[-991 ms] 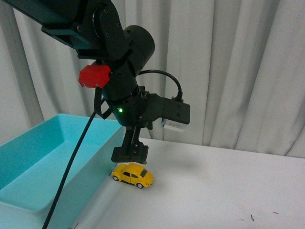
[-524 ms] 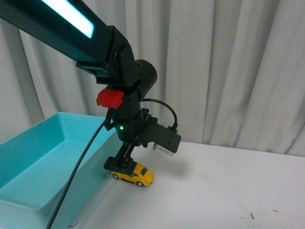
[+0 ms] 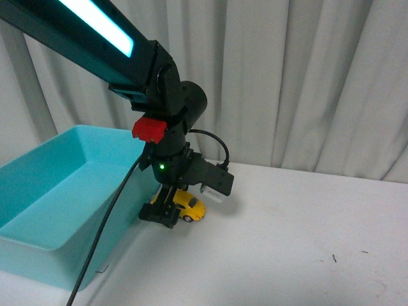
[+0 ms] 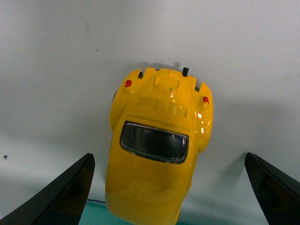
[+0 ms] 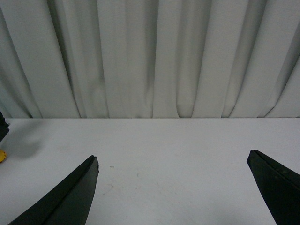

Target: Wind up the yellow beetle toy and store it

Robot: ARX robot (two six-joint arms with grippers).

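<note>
Left hand spread wide, yellow beetle toy between its fingers, touching neither, on white table

Left gripper lowered, jaws now spread around yellow beetle toy.

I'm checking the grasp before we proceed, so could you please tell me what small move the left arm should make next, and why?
Probably close the left gripper on the yellow beetle toy. In the left wrist view its open fingers flank the toy on both sides without touching it, and the toy sits on the white table.
</note>
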